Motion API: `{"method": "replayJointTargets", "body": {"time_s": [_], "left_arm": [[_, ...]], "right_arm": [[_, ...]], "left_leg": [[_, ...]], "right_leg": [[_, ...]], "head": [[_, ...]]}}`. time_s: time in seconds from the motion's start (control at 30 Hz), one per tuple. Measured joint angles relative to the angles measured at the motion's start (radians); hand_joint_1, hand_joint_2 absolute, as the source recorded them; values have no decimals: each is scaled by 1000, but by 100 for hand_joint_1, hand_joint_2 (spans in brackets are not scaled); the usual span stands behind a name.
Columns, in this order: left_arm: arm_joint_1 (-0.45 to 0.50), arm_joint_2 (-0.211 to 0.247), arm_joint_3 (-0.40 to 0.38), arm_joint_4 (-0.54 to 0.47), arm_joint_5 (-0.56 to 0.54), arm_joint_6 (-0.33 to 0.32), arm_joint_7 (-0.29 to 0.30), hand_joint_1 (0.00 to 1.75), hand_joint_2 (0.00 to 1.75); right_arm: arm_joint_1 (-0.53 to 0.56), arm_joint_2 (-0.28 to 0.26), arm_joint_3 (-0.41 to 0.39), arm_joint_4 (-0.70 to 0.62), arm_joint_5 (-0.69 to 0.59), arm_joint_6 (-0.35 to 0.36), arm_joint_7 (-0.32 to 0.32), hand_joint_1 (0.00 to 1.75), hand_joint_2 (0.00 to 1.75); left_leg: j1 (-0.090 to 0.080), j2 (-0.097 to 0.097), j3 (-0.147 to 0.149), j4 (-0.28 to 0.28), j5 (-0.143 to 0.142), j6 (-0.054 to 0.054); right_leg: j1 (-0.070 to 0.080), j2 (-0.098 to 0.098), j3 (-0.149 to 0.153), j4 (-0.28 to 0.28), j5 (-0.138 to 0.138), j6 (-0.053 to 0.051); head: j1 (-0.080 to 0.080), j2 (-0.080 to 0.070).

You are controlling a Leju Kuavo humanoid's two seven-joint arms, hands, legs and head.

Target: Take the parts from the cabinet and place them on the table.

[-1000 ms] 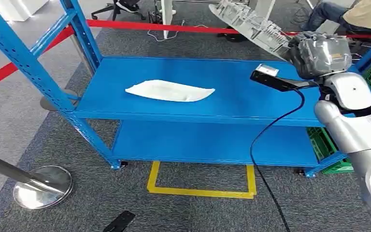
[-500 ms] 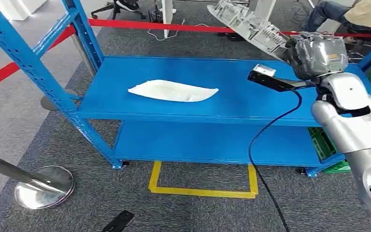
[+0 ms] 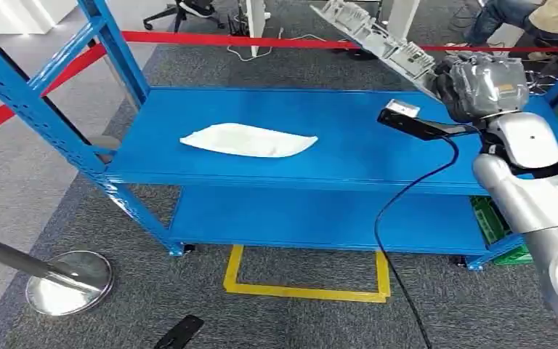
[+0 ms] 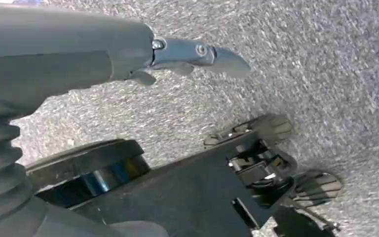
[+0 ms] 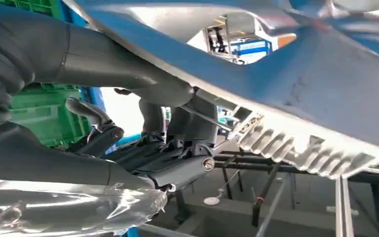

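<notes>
Across the frame, centre: blue rack (image 3: 312,145); the view has swung slightly, so the camera moved.
White part (image 3: 248,139): at 9 o'clock on the top shelf, unmoved, not yet taken.
Grey part (image 3: 378,38): at 1 o'clock, raised off the rack.
Right hand (image 3: 459,78): fingers clamped on the grey part.
Left hand (image 4: 197,52): hangs over carpet; open.

A long grey ribbed part (image 3: 378,40) is held up tilted above the blue cabinet (image 3: 261,167); a white part (image 3: 247,139) lies flat on its shelf.
</notes>
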Motion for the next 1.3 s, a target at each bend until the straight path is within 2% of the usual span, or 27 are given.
{"method": "replayJointTargets", "body": {"time_s": [0.07, 0.13, 0.17, 0.2, 0.27, 0.33, 0.37, 0.43, 0.5, 0.53, 0.57, 0.63, 0.67, 0.7, 0.73, 0.77, 0.83, 0.87, 0.9, 0.97, 1.03, 1.07, 1.13, 1.17, 1.2, 1.27, 1.3], "left_arm": [[-3, -2, 0, 0, 0, 0, 0, 0, 175], [-2, -2, 0, 0, 0, 0, 0, 0, 175], [0, -2, 0, 0, 0, 0, 0, 0, 175], [0, -2, 0, 0, 0, 0, 0, 0, 175], [-1, -2, 0, 0, 0, 0, 0, 0, 175], [-3, -1, 0, 0, 0, 0, 0, 0, 175], [-4, -2, 0, 0, 0, 0, 0, 0, 175], [-4, -2, 0, 0, -1, 0, 4, 0, 175], [-3, -2, 0, 0, -1, 1, 6, 0, 175], [-5, -2, 0, 0, -4, 1, 6, 0, 175], [-5, -2, 0, 0, -4, 1, 6, 0, 175], [-5, -2, 0, 0, -4, 1, 6, 0, 175], [-5, -2, 0, 0, -4, 1, 6, 0, 175], [-5, -2, 0, 0, -4, 1, 6, 0, 175], [-5, -2, 0, 0, -4, 1, 6, 0, 175], [-5, -2, 0, 0, -4, 1, 6, 0, 175], [-6, -2, 0, 0, -4, 1, 6, 0, 175], [-6, -1, 0, 0, -3, 1, 6, 0, 175], [-6, -2, 0, 0, -3, 1, 6, 0, 175], [-5, -2, 0, 0, -3, 1, 6, 0, 175], [-5, -1, 0, 0, -3, 1, 6, 0, 175], [-5, -1, 0, 0, -3, 1, 6, 0, 175], [-5, 0, 0, 0, -3, 1, 6, 0, 175], [-5, 1, 0, 0, -3, 1, 6, 0, 175], [-5, 1, 0, 0, -3, 1, 6, 0, 175], [-5, 1, 0, 0, -3, 1, 6, 0, 175], [-5, 1, 0, 0, -3, 1, 6, 0, 175]], "right_arm": [[0, 0, 0, 0, 0, 0, 0, 175, 175], [2, 0, 0, 3, 0, -1, 0, 175, 175], [5, 0, 0, 3, 0, -1, 0, 175, 175], [7, 0, 0, 4, 0, -1, 0, 175, 175], [9, 1, 0, 4, 0, -1, 0, 175, 175], [9, 2, 0, 3, 0, -1, 0, 175, 175], [8, 2, -2, 4, 0, -2, 0, 175, 175], [8, 2, -3, 4, 0, -2, 0, 175, 175], [8, 4, -2, 5, 0, -2, 0, 175, 175], [8, 4, -2, 7, 0, -2, -2, 175, 175], [8, 4, -3, 8, 0, -2, -2, 175, 175], [8, 4, -2, 10, -1, -2, -2, 175, 175], [8, 4, -1, 11, -1, -2, -2, 175, 175], [9, 4, 0, 12, -1, -2, -3, 175, 175], [8, 5, 2, 13, -1, -2, -3, 175, 175], [7, 7, 2, 13, -1, -2, -3, 175, 175], [2, 9, 2, 13, -1, -2, -3, 175, 175], [-3, 10, 2, 13, -1, -3, -3, 175, 175], [-5, 11, 2, 13, -1, -4, -4, 175, 175], [-5, 11, 2, 13, -1, -5, -3, 175, 175], [-6, 14, 2, 13, 0, -5, -3, 175, 175], [-6, 15, 2, 13, 0, -5, -3, 175, 175], [-6, 16, 2, 13, 0, -5, -3, 175, 175], [-6, 17, 2, 13, 0, -5, -2, 175, 175], [-6, 17, 2, 13, 0, -5, -2, 175, 175], [-4, 18, 2, 13, 0, -5, -2, 175, 175], [-3, 18, 2, 13, 0, -5, -1, 175, 175]], "left_leg": [[0, 8, -34, 72, -48, -13], [2, 14, -117, 244, -124, -20], [2, 14, -150, 307, -141, -20], [2, 14, -161, 319, -132, -18], [2, 14, -125, 226, -53, -10], [2, 14, -47, 58, 32, 2], [0, 13, -28, 21, 28, 2], [-1, 11, -30, 12, 20, 5], [-1, 10, -31, 5, 28, 18], [3, 11, -30, 1, 33, 26], [3, 10, -31, 1, 35, 31], [1, 9, -33, 1, 39, 37], [0, 9, -36, 1, 41, 39], [-1, 9, -38, 1, 43, 40], [-2, 9, -40, 1, 46, 40], [-2, 8, -42, 2, 48, 38], [-2, 6, -44, 3, 54, 32], [-7, 5, -49, 4, 58, 26], [-7, 4, -51, 4, 63, 20], [-4, 3, -52, 0, 75, 8], [-3, 3, -59, 1, 71, -4], [-4, 6, -69, 27, 35, -11], [0, 8, -122, 176, -67, -21], [0, 8, -149, 255, -105, -25], [0, 9, -157, 294, -118, -26], [2, 9, -119, 259, -87, -25], [3, 10, -70, 188, -54, -23]], "right_leg": [[0, -1, 1, -1, 0, -12], [0, -3, 0, -1, -2, -14], [0, -3, 1, -1, -2, -14], [0, -2, 2, -1, -2, -14], [0, -1, 4, -1, -2, -14], [0, 0, 7, -1, -4, -10], [9, 2, 3, 4, -6, -4], [6, 2, -1, -2, 1, 7], [3, 1, 1, -11, 7, 21], [2, -2, -6, -2, -10, 23], [3, -4, -21, 40, -48, 23], [6, -3, -81, 203, -137, 25], [7, -3, -108, 274, -164, 26], [7, -3, -117, 305, -168, 27], [7, -3, -101, 285, -145, 26], [8, -4, -63, 224, -110, 25], [7, -5, 45, 47, -46, 22], [11, -6, 84, 0, -65, 22], [13, -3, 75, 0, -55, 13], [17, -3, 66, 0, -52, 6], [9, -8, 61, -9, -36, -15], [9, -8, 55, -10, -30, -22], [9, -9, 39, -10, -18, -28], [9, -9, 29, -10, -11, -28], [9, -9, 20, -9, -5, -26], [8, -9, 7, -9, 5, -21], [7, -8, 3, -9, 10, -18]], "head": [[-6, 0], [-5, 0], [-5, 0], [-5, 0], [-5, 0], [-5, 0], [-5, 0], [-3, 0], [-5, 0], [-3, 0], [0, 0], [2, 0], [3, 0], [3, 0], [3, 0], [3, 0], [4, 0], [3, 0], [1, 0], [3, 0], [5, 0], [-1, 0], [-3, 0], [-3, 0], [-3, 0], [-3, 0], [-3, 0]]}}
